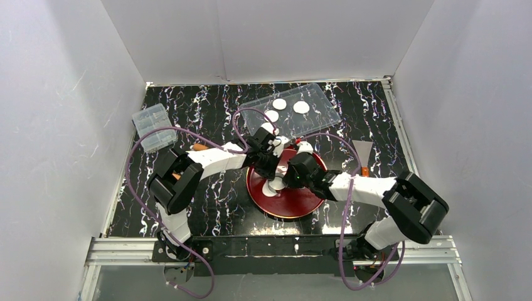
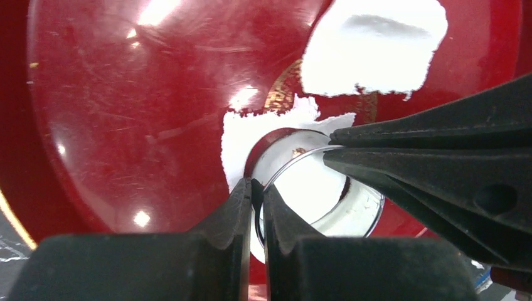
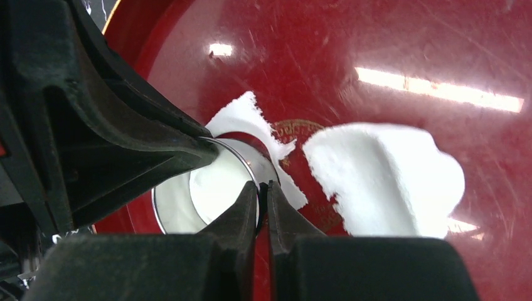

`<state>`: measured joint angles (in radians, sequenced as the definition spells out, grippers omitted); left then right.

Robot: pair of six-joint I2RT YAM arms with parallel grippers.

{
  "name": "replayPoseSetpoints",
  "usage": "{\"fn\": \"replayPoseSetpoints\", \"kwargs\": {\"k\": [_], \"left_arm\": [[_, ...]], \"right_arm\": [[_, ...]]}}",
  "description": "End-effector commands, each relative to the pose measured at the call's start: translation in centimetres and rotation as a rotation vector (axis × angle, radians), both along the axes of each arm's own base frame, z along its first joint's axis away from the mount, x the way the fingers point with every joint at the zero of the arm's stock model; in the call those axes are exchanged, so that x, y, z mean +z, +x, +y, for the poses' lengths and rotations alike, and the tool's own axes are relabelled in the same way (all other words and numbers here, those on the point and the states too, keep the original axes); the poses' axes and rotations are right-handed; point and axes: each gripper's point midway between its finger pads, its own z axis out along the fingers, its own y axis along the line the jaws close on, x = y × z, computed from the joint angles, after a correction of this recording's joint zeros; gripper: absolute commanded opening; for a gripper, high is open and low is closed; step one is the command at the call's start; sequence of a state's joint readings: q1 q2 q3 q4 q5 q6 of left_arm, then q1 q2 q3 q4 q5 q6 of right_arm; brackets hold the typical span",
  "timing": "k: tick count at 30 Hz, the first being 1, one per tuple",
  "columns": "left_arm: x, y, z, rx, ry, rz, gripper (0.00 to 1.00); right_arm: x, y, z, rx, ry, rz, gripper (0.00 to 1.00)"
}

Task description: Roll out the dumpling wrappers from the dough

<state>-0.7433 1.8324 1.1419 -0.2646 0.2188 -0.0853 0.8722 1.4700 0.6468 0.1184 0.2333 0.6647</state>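
The dough point(image 2: 373, 47) is on the red plate point(image 2: 125, 125): one ragged flat piece at the far side, plus a thin torn scrap point(image 2: 241, 135) hugging the ring point(image 2: 276, 153). A narrow strip of red shows between the scrap and the big piece. More white fills the inside of the ring. The ring is metal and stands on the plate.

Your left fingers point(image 2: 243, 200) are closed to a sliver, with the ring's wall pinched between them at the near rim. Your right fingers point(image 3: 248, 204) do the same on another part of the rim, so both have hold of the ring. From the top view the two sets of fingers sit close together over the plate.

Wrappers point(image 1: 302, 107): three round discs visible, lying in the clear tray point(image 1: 323, 103) on the far side of the surface point(image 1: 213, 113), beyond the plate. A clear box point(image 1: 150, 127) sits far left. A scraper point(image 1: 362, 153) lies right of the plate.
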Motion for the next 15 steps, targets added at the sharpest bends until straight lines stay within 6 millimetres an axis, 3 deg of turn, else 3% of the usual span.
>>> {"fn": "replayPoseSetpoints", "kwargs": {"k": [1, 6, 15], "left_arm": [[-5.7, -5.1, 5.6, -0.011, 0.259, 0.151, 0.0], [-6.3, -7.6, 4.4, -0.038, 0.245, 0.249, 0.0], [-4.8, -2.3, 6.3, 0.04, 0.268, 0.083, 0.0]], "right_arm": [[-4.5, -6.0, -5.6, 0.005, -0.159, 0.185, 0.01], [-3.9, -5.8, -5.6, -0.002, -0.15, 0.16, 0.01], [-4.1, -2.8, -1.5, 0.07, -0.163, 0.139, 0.01]]}}
